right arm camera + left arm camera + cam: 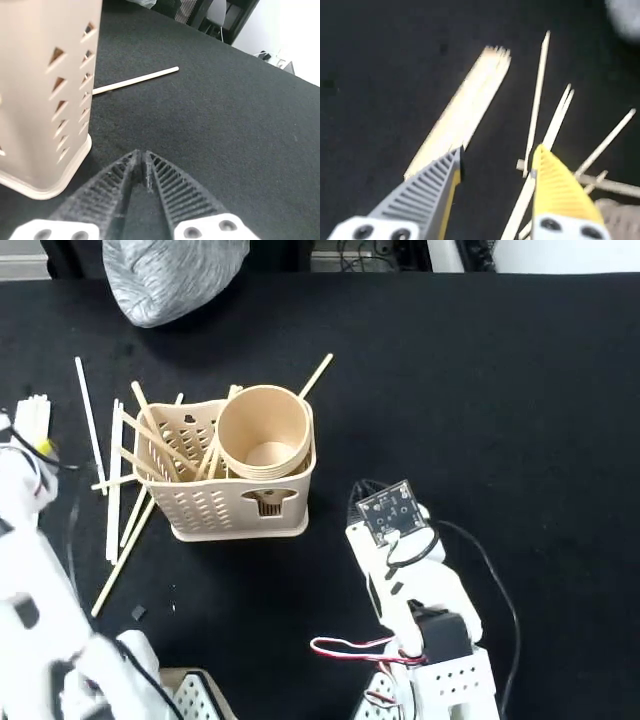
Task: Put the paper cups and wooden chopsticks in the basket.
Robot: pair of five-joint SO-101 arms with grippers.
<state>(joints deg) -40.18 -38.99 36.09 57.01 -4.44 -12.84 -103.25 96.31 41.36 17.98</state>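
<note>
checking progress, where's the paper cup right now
In the high view the paper cup stands upright inside the basket, in its right half, with chopsticks leaning beside it.

I'm seeing the basket (235,508) showing cream, its walls patterned with rows of small slots. Inside it, the paper cup (263,430) is reading light tan. The chopsticks (114,510) in and beside the basket are showing pale wood. The table (480,390) under the basket is looking flat black. Behind the basket, a bundle (170,275) is showing mottled grey, possibly fabric. The left gripper (498,150) is showing one grey ribbed finger and one yellow, and the right gripper (141,155) is showing ribbed black.
</note>
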